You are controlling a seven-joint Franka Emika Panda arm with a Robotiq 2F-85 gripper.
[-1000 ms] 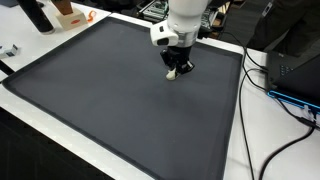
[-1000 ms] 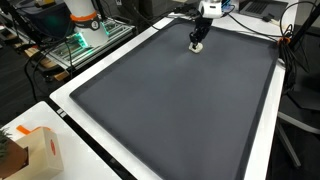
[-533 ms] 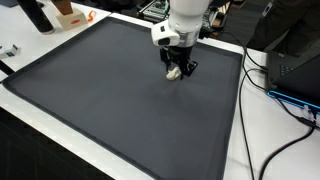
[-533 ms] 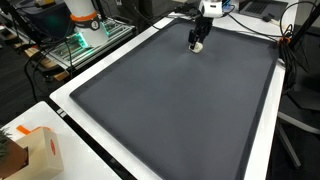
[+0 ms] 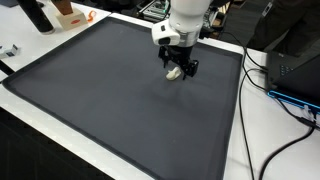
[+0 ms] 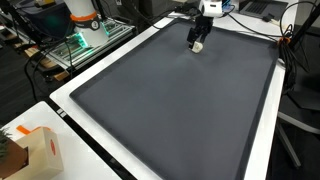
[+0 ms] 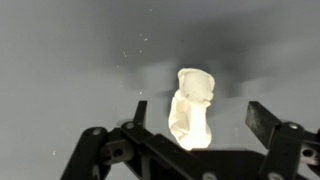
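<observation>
- A white robot arm reached straight down over a wide dark grey mat (image 5: 90,95) that covered most of a white bench (image 5: 238,130). Both exterior views showed it near the mat's far edge.
- The tool (image 5: 177,72) pointed downward with its tips at or just above the mat surface. The exterior views were too small to tell which.
- A small, lumpy, cream-white object (image 7: 193,108) sat on the mat directly under the tool, between its two fingers. What the object was could not be made out.
- In the wrist view the tool (image 7: 200,113) stood open. The object was roughly midway between the two dark fingers, with bare mat showing on both sides. Nothing was gripped.
- The object therefore sat close to the centre of the tool's opening.
- In an exterior view the object (image 6: 197,46) showed only as a pale speck under the tool (image 6: 197,42).
- Judged from this, the step would go best with the tool moving purely vertically and the fingers wide apart, because any sideways drift could nudge or tip the light object.
- If the fingers were to close, keeping the tool centred over the object would let both meet it together rather than push it across the mat.
- Cables (image 5: 268,75) lay on the bench well away from the tool, beyond the mat's edge.
</observation>
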